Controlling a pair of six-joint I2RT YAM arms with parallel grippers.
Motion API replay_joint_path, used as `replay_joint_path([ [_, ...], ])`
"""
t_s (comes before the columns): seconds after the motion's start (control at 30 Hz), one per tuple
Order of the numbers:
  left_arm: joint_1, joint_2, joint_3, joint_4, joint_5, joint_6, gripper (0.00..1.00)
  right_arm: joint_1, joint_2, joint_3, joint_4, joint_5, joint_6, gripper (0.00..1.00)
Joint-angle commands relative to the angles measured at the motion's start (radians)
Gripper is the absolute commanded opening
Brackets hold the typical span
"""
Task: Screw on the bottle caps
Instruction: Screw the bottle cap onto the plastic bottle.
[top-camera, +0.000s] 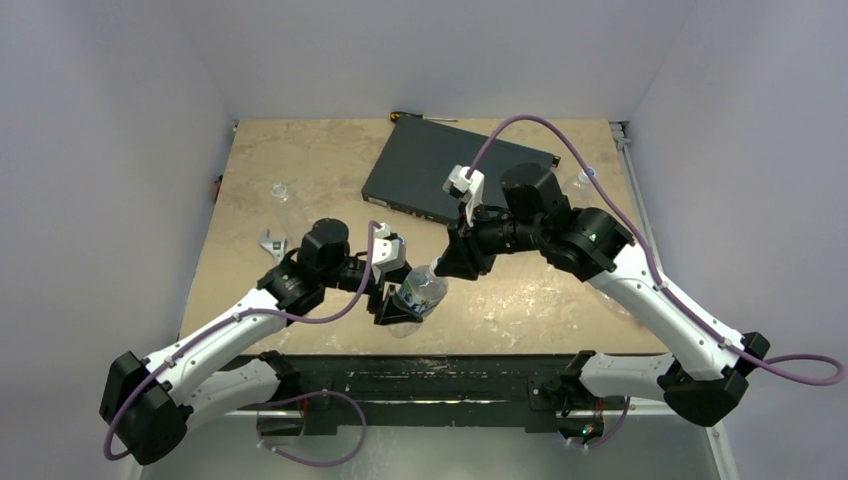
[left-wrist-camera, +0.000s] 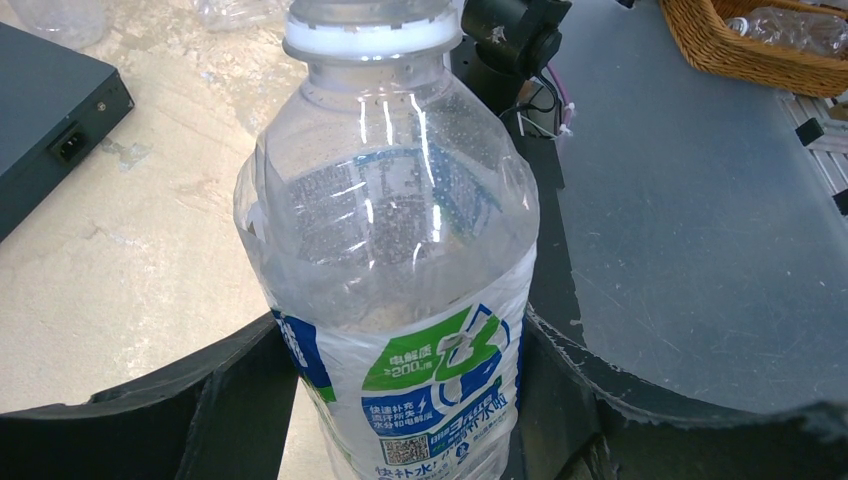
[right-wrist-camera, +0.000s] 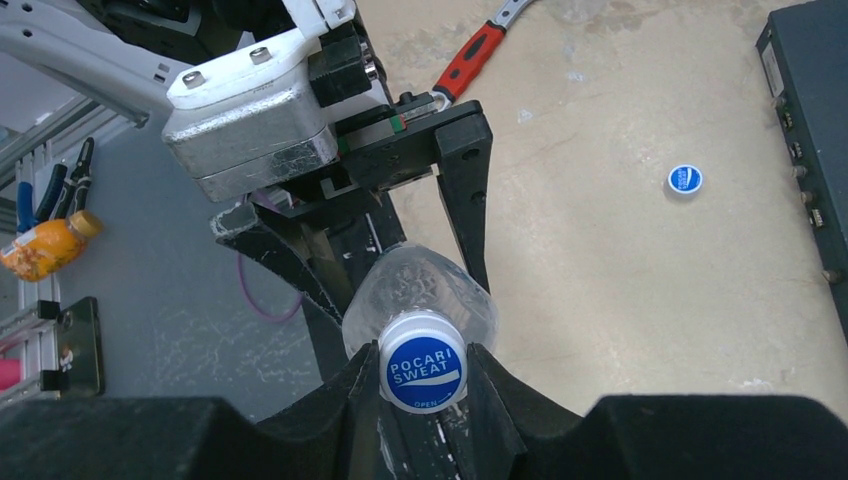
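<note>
A clear bottle (top-camera: 420, 293) with a blue, green and white label (left-wrist-camera: 440, 390) is held tilted well above the front of the table. My left gripper (top-camera: 398, 302) is shut on its body, one black finger (left-wrist-camera: 230, 400) on each side. A blue and white bottle cap (right-wrist-camera: 423, 372) sits on its neck. My right gripper (top-camera: 441, 267) is shut on that cap, with both pads against its sides. A second bottle cap (right-wrist-camera: 685, 180) lies loose on the table. From the left wrist the held bottle's white cap rim (left-wrist-camera: 370, 35) shows at the top.
A flat black box (top-camera: 450, 175) lies at the back centre, a screwdriver (top-camera: 420, 117) behind it. A red-handled wrench (right-wrist-camera: 470, 55) rests left of my left arm. A small clear bottle (top-camera: 281, 190) stands at the back left. Off the table is a wicker basket (left-wrist-camera: 750, 50).
</note>
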Motion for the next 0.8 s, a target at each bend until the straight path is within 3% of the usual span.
replay_joint_path([
  [0.0, 0.005, 0.005, 0.046, 0.022, 0.045, 0.008, 0.00, 0.006, -0.009, 0.001, -0.004, -0.017, -0.026, 0.19],
  [0.1, 0.005, 0.013, 0.059, 0.004, 0.103, 0.021, 0.00, 0.011, -0.009, 0.022, -0.046, -0.056, -0.068, 0.14],
  [0.43, 0.006, 0.071, 0.101, -0.127, 0.258, 0.076, 0.00, 0.114, -0.009, 0.073, -0.135, -0.006, -0.103, 0.10],
  [0.6, 0.008, 0.077, 0.127, -0.166, 0.241, 0.095, 0.00, 0.177, 0.016, 0.090, -0.175, 0.046, -0.096, 0.08],
  [0.77, 0.007, 0.061, 0.163, -0.197, 0.132, 0.123, 0.00, 0.204, 0.031, 0.094, -0.189, 0.082, -0.085, 0.07],
])
